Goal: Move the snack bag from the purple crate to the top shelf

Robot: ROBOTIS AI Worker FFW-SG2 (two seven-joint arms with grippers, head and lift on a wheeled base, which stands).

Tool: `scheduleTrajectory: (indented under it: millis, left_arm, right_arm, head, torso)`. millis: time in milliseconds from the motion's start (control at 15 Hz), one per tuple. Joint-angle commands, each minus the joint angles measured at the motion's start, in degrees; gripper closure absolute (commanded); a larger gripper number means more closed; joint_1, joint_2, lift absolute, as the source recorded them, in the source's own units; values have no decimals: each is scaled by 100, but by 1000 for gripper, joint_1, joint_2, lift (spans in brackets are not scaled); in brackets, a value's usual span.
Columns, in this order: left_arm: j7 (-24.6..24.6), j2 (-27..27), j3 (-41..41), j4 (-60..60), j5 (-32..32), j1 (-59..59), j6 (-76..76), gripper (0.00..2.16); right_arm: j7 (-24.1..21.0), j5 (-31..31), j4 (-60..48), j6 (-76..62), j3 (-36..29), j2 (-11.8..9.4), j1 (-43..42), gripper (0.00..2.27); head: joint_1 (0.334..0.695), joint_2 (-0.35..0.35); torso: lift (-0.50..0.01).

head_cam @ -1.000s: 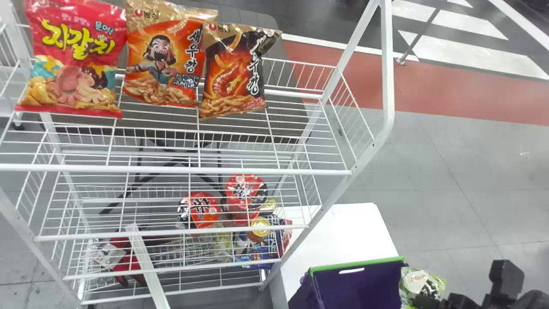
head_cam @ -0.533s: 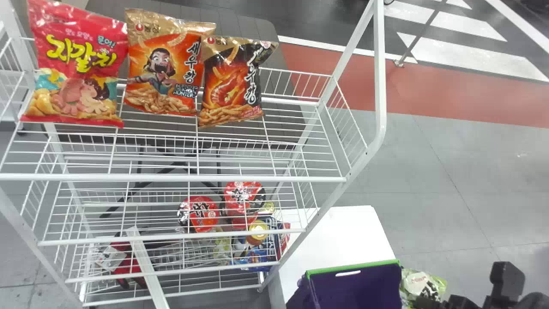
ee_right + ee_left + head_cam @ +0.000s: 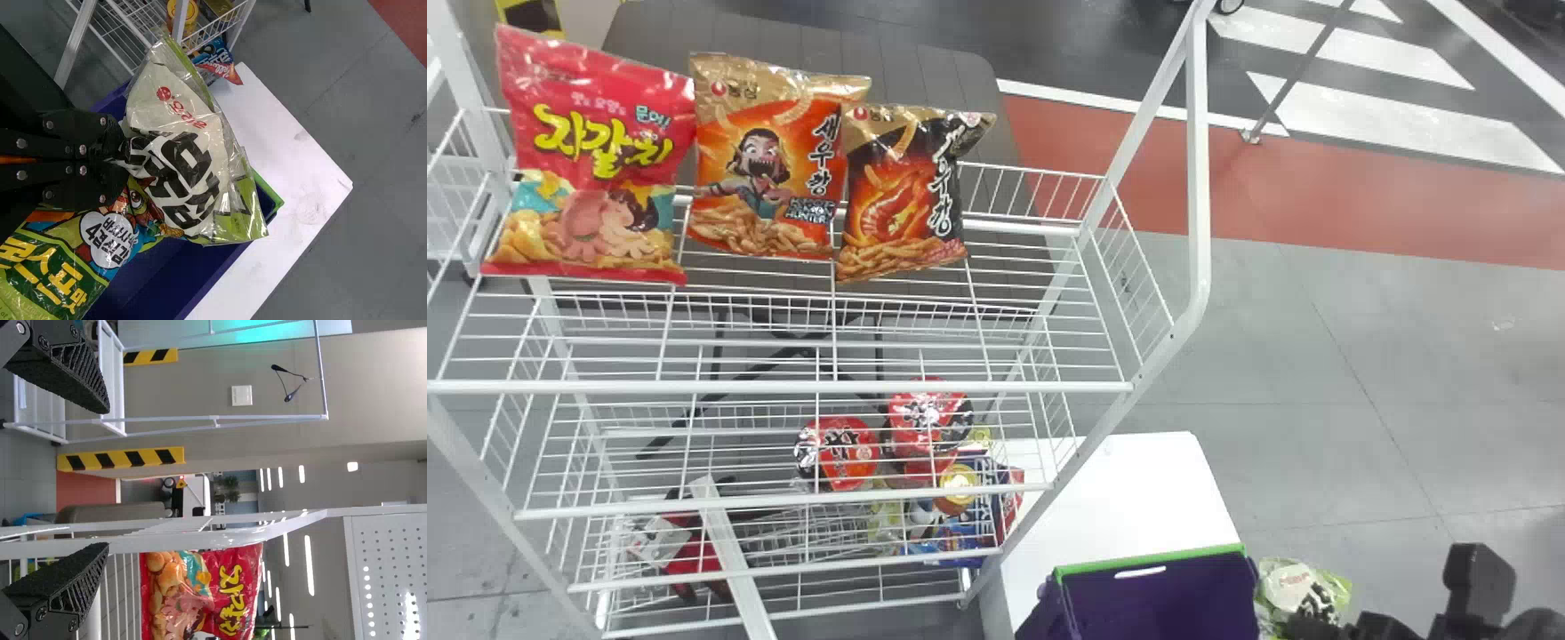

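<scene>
A: Claws, quick?
B: Right claw (image 3: 1309, 626) clamped on the snack bag (image 3: 180, 160), by the purple crate (image 3: 1156, 600). Left claw (image 3: 107, 477), fingers apart, near the wire rack (image 3: 1161, 354).
A: Surface?
B: White surface (image 3: 1129, 498), at the rack's corner, crate in front.
A: Room?
B: Three bags (image 3: 765, 169) lined up on the top shelf (image 3: 783, 388), cups (image 3: 840, 453) lower. Grey floor (image 3: 1298, 356), red band (image 3: 1316, 196), white stripes (image 3: 1400, 131) beyond.

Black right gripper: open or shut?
Shut: the right gripper pinches a gathered edge of the white-and-green plastic snack bag between its fingers.
</scene>
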Motion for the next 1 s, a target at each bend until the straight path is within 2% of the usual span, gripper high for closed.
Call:
scheduleTrajectory:
  millis: [0,333,467,600,867,933]
  left_arm:
    - [0,0,-4,0,0,2,-13,100]
    - [0,18,-4,-9,0,20,-13,100]
    - [0,18,-13,-18,0,20,-13,100]
    - [0,26,-48,-35,0,20,-13,100]
    - [0,26,-57,-79,-9,46,-13,100]
    - [0,26,-57,-79,-9,55,-13,100]
  right_arm:
    - [0,-21,0,0,0,-7,10,1936]
    - [18,-12,-88,71,-18,2,46,1939]
    - [211,-47,-184,0,-70,55,63,1939]
    - [343,-74,-545,-387,-97,318,169,1939]
    - [615,-838,-1573,422,-281,661,327,1939]
    - [642,-970,-1898,492,-281,802,380,1939]
  head:
    - [695,-350]
    - [695,-350]
    - [695,-350]
    - [695,-350]
    - [695,-350]
    - [695,-326]
  torso:
    - [7]
    - [9]
    - [9]
    - [9]
    - [9]
    - [9]
